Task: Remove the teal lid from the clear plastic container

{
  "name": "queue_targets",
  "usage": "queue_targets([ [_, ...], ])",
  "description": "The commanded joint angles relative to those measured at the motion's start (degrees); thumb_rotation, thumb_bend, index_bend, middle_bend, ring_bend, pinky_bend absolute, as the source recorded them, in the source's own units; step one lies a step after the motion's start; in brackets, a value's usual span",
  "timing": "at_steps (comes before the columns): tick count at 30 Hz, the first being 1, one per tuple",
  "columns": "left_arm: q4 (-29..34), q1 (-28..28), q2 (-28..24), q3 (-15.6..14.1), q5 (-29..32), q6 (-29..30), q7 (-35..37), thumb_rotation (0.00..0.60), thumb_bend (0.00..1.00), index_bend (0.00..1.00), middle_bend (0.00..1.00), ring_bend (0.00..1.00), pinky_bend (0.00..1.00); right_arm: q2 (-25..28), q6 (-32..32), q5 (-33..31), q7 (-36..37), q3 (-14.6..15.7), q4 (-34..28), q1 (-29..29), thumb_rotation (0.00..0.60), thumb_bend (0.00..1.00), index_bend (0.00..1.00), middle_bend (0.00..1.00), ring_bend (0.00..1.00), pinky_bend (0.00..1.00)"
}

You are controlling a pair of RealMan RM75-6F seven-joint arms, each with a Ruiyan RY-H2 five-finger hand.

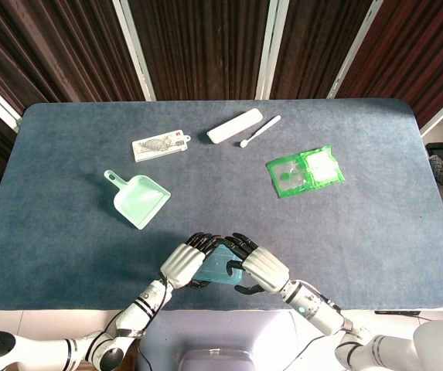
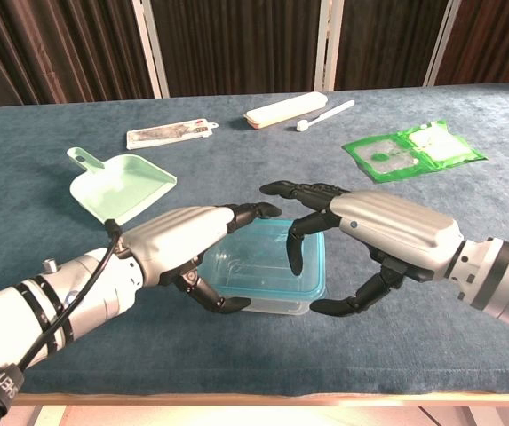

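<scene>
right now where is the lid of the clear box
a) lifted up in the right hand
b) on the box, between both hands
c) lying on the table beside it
b: the lid sits on the box, between the left hand and right hand.
</scene>
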State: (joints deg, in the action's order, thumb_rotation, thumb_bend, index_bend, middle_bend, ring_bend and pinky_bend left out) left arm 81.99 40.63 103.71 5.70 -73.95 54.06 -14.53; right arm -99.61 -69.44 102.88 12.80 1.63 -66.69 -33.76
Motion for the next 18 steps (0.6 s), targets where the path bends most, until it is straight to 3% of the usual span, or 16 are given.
queue_targets([
  [1,0.1,0.0,0.0,0.0,0.1,0.0,0.0,0.600,0.29,0.00,0.59,0.41,0.53,-0.3,0.2,-0.5,-0.3,0.1,0.2,-0.2,0.600,0.35,0.63,0.06,0.00,0.00],
  [18,0.6,-0.1,-0.6,-0.5,-0.1,0.0,-0.1,0.600,0.29,0.00,0.59,0.41,0.53,-1.1,-0.1,-2.2,-0.7,0.2,0.6,-0.9,0.600,0.35,0.65,0.07,0.00,0.00],
])
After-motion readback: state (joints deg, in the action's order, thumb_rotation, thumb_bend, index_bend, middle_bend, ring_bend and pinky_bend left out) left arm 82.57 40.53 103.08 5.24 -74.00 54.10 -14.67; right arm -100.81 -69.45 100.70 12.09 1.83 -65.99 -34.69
